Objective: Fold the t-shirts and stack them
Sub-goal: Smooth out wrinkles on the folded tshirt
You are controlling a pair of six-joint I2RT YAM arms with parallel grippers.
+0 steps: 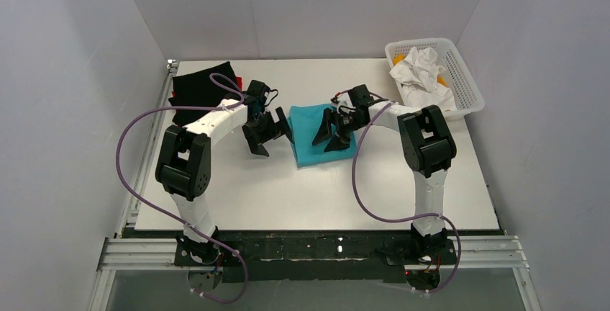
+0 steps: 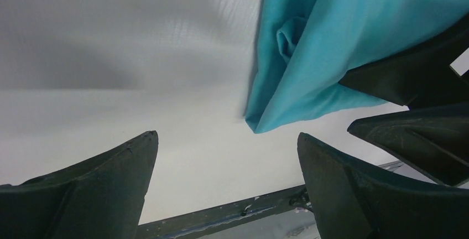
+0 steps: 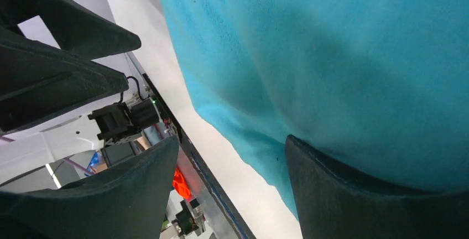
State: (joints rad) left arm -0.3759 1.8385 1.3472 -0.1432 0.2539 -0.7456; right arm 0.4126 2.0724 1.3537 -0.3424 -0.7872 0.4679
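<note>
Top external: turquoise t-shirt [image 1: 306,142], apparently folded into a flat rectangle

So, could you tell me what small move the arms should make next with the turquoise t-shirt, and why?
Probably move the open left gripper onto the left edge of the turquoise t-shirt and close. The shirt lies folded, the right gripper is open over it, and the folded black t-shirt sits far left.
</note>
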